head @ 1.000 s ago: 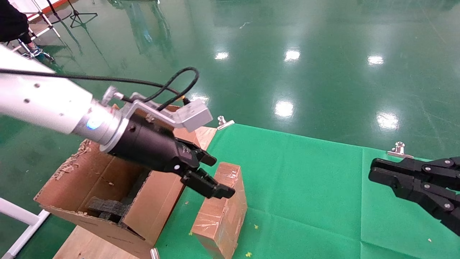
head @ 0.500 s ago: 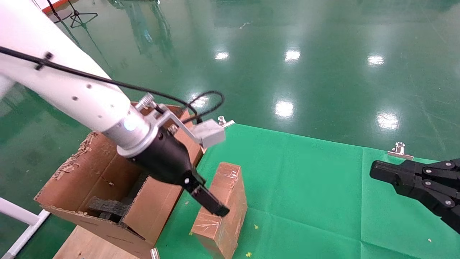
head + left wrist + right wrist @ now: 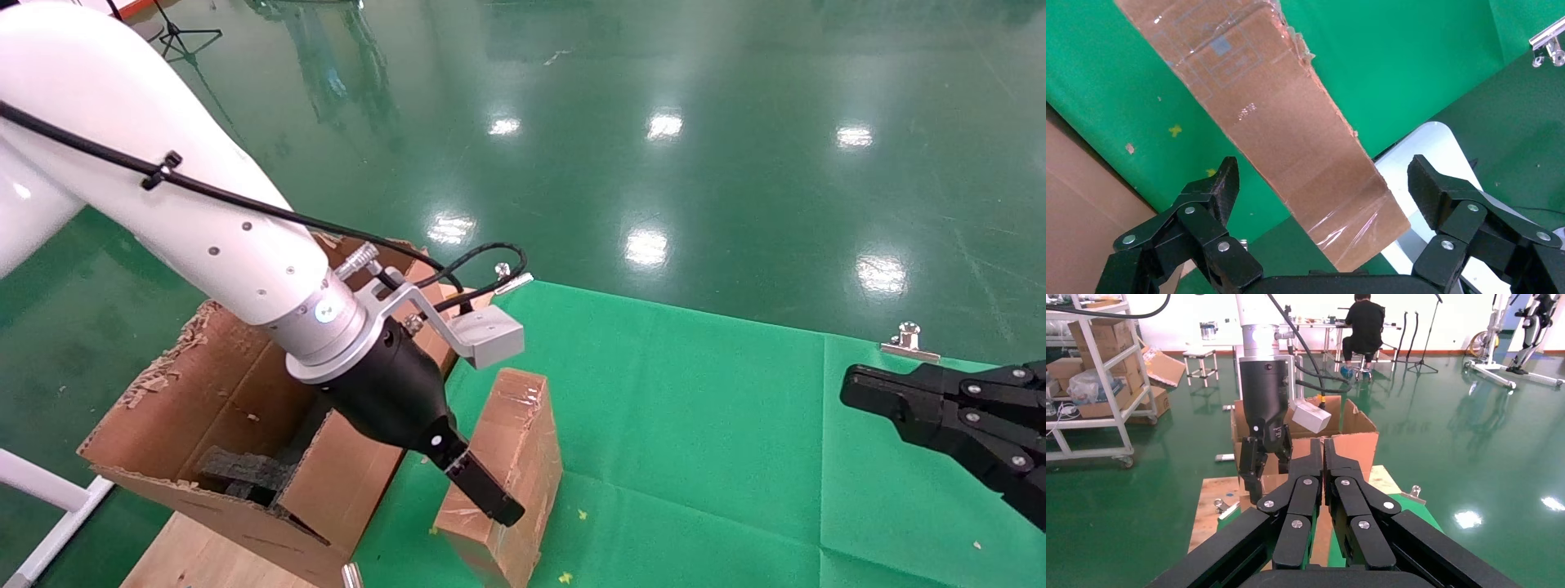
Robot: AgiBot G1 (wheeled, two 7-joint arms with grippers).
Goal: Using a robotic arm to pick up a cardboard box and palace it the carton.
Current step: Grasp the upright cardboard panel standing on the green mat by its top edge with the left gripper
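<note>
The cardboard box (image 3: 516, 433), small, brown and sealed with shiny tape, stands on its long edge on the green cloth (image 3: 695, 425), right beside the carton. The white robotic arm's left gripper (image 3: 500, 510) hangs over the box's near end. In the left wrist view this gripper (image 3: 1324, 174) is open, one finger on each side of the box (image 3: 1272, 104), not touching it. The carton (image 3: 163, 408), large with ragged flaps, holds black foam (image 3: 241, 469). My right gripper (image 3: 854, 388) is parked at the right, shut and empty (image 3: 1323, 447).
Metal clips (image 3: 511, 279) (image 3: 907, 339) pin the cloth at the table's far edge. The carton rests on a wooden board (image 3: 204, 555). A white frame bar (image 3: 49, 490) lies at the left. Shelves (image 3: 1101, 367) and a seated person (image 3: 1364, 324) are far off.
The left arm has swung down and turned its wrist. Its gripper dropped from above the box's top edge to the box's near end, fingers astride it. The right gripper barely moved.
</note>
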